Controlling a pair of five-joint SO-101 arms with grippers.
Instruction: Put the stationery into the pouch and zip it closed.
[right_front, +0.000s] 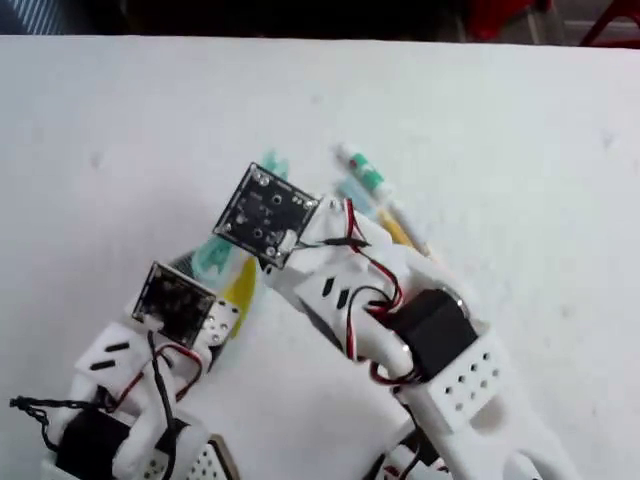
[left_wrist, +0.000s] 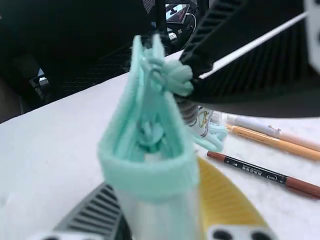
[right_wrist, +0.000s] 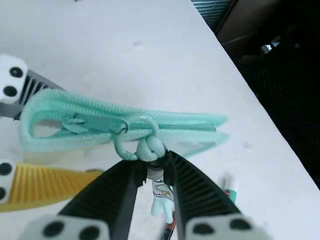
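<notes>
At mid-frame of the high view, glimpsed the mint pouch (right_front: 210, 256) half hidden, pens (right_front: 366, 177) loose upper right — packing and zipping left to do. Left wrist view: found left gripper (left_wrist: 156, 202) fingers open around its ribbed end, low centre. Right wrist view: saw right gripper (right_wrist: 152, 161) fingers pinching the zip pull (right_wrist: 149, 147).

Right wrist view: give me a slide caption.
Black ribbed right gripper pinches the looped zipper pull of a mint-green fabric pouch over the white table.

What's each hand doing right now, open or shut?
Left hand: open, at the pouch's end.
Right hand: shut on the zipper pull.
</notes>
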